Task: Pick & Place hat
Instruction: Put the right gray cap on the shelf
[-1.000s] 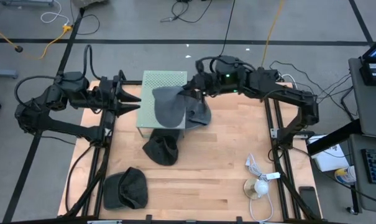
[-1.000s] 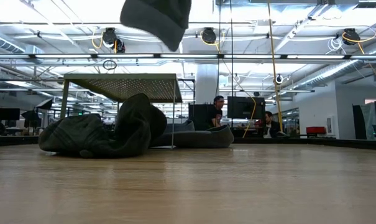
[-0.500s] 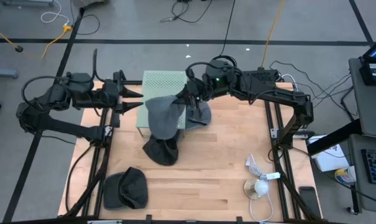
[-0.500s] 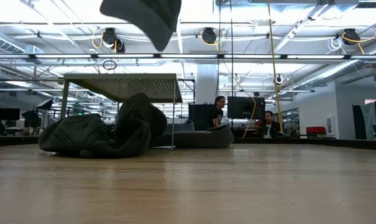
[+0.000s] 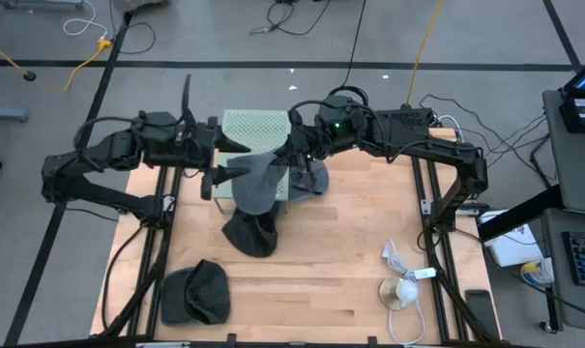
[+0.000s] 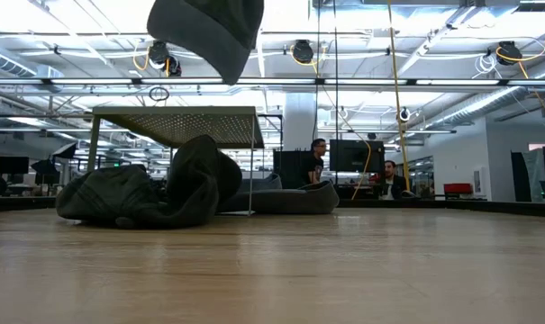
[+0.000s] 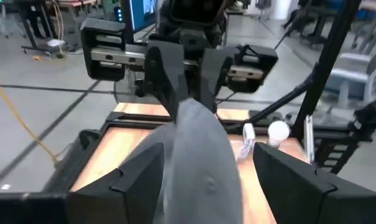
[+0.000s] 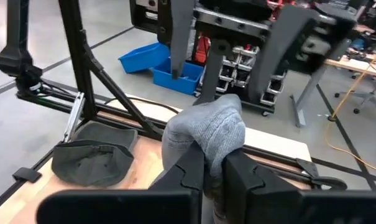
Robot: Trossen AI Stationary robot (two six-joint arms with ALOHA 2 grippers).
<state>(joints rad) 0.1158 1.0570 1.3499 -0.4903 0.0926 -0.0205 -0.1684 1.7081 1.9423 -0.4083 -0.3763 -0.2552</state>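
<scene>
Big open workshop with bright ceiling lights and a couple of people sitting at monitors way in the back. The light wooden bench [image 5: 321, 261] has a small green perforated metal stand [image 5: 251, 130] at its far middle. The right pincer [image 5: 290, 155] is clamped on a grey knitted hat [image 5: 255, 182], holding it up in the air over the stand's near edge. The left pincer [image 5: 236, 158] comes in from the left with its fingers apart, one on each side of the hanging hat, not gripping it.

Below it a dark crumpled hat [image 5: 250, 234] lies on the bench, another dark hat [image 5: 196, 293] sits at the near left corner, and one more [image 5: 311, 179] lies right of the stand.
</scene>
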